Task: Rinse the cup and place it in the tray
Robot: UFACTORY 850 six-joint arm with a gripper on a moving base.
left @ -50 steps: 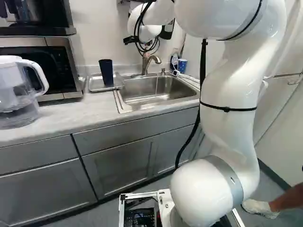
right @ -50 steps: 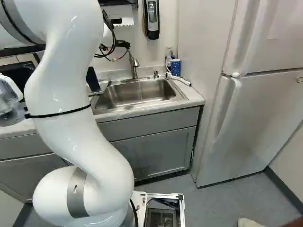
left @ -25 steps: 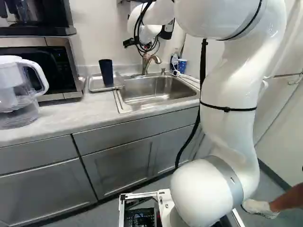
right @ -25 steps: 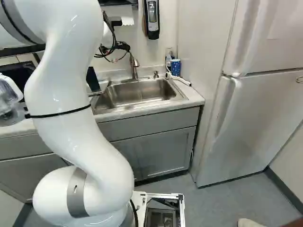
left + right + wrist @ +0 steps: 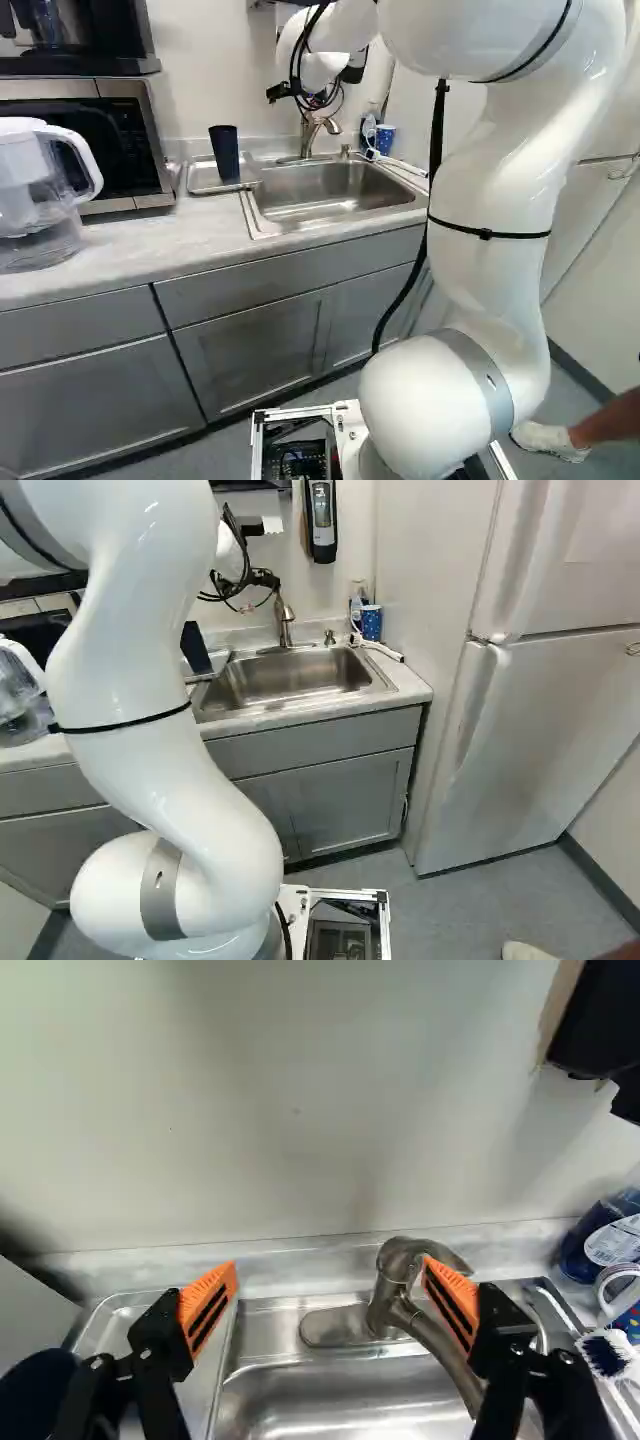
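My gripper (image 5: 279, 92) hangs high by the wall, near the faucet (image 5: 309, 130), partly hidden by cables. In the wrist view the gripper (image 5: 330, 1265) is open, its orange pads wide apart with nothing held; the faucet (image 5: 392, 1285) shows beyond and close beside one fingertip. A dark blue cup (image 5: 225, 152) stands upright on the metal tray (image 5: 203, 178), left of the sink (image 5: 330, 205). Only part of the cup (image 5: 38, 1392) shows beside the other finger in the wrist view, at the tray (image 5: 108, 1322).
A blue patterned cup (image 5: 371, 622) and a bottle stand behind the sink's far right corner. A microwave (image 5: 120, 140) and a clear pitcher (image 5: 45, 200) stand on the counter left of the tray. A dispenser (image 5: 321, 520) hangs on the wall; a fridge (image 5: 540, 730) stands at the right.
My arm's upper part has shifted a little right in the left base view and slightly left in the right base view; the gripper has moved slightly right in the left base view. The cup has stayed put.
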